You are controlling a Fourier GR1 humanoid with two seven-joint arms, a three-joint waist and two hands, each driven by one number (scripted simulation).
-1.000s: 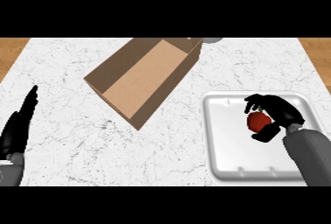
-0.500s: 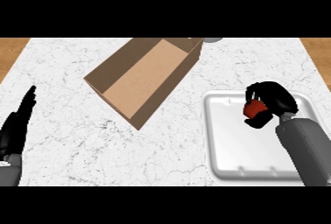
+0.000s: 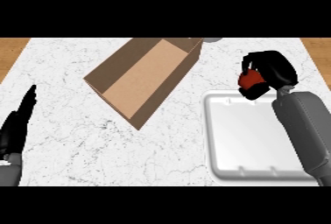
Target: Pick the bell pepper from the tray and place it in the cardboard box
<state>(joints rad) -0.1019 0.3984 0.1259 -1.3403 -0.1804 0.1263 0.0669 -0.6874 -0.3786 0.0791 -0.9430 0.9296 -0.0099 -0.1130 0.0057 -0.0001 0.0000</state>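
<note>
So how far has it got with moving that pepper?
Picked up: the red bell pepper is off the white plastic tray, held in the curled right hand above the tray's far edge. Left to do: carry it to the open brown cardboard box and release it. The left hand rests open.

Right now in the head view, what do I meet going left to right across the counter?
Left hand, resting open at the left edge → cardboard box → white tray → red bell pepper held in the right hand above the tray's far edge.
</note>
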